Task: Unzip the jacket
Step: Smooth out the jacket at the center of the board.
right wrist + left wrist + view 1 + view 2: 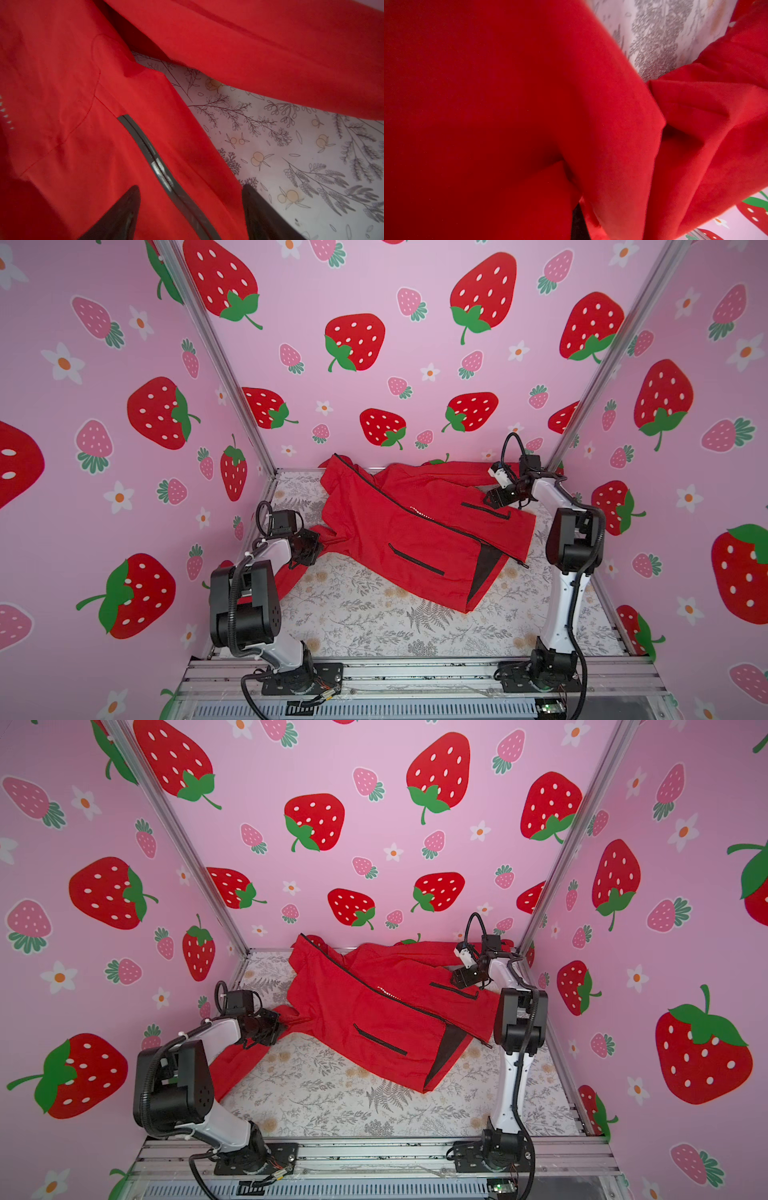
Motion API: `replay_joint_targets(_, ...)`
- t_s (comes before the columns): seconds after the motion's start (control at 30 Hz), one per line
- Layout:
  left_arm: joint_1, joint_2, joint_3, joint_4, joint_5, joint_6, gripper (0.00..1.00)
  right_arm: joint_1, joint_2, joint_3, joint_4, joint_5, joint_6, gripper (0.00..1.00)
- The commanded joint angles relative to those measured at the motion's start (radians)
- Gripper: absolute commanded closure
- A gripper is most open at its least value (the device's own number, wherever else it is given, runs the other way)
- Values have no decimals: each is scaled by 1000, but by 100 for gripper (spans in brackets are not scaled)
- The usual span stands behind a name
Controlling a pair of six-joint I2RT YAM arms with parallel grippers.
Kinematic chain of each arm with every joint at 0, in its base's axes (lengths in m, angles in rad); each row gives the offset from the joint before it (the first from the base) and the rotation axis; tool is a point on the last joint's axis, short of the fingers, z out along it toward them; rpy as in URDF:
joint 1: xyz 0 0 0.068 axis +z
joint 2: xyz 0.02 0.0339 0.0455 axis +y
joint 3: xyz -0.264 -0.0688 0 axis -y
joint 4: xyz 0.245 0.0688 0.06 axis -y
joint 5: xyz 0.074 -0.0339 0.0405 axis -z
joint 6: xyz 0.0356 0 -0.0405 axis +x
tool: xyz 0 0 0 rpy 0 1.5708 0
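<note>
On the floral desk (374, 614), toward its far side: the jacket (415, 539), spread front up, collar at the far left, hem at the near right. Down its middle, on a diagonal, the black front zipper (432, 522), small white lettering (417, 511) just beside it, and a wedge of dark lining (484, 568) laid bare at the hem. At the left, the left gripper (316, 542) pressed into bunched sleeve (291, 576) cloth, jaws closed and pinching the red fabric; red folds filling the left wrist view. At the far right, the right gripper (487, 502) low over the far pocket zipper (484, 510), jaws open and straddling it, one fingertip (124, 214) over red cloth, the other over bare desk.
</note>
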Motion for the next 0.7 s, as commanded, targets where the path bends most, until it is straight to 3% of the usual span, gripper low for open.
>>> replay_joint_targets(0.0, 11, 32, 101, -85, -42, 165, 100, -8, 35, 46, -23, -15, -47, 22)
replay_joint_targets(0.13, 11, 69, 186, -111, -60, 233, 100, -7, 86, 106, -52, -21, -42, 27)
replay_joint_targets(0.23, 14, 102, 247, -116, -54, 275, 100, -7, 111, 144, -84, -46, -47, 46)
replay_joint_targets(0.33, 17, 137, 320, -120, -68, 326, 100, -9, 98, 128, -104, -62, -59, 73)
replay_joint_targets(0.47, 19, 192, 423, -113, -87, 375, 100, -22, 43, 39, -102, -110, -59, 96)
replay_joint_targets(0.6, 17, 281, 545, -109, -58, 384, 100, -40, -41, -84, -86, -120, -5, 100)
replay_joint_targets(0.67, 10, 341, 643, -133, -51, 416, 100, -49, -110, -183, -53, -62, 48, 100)
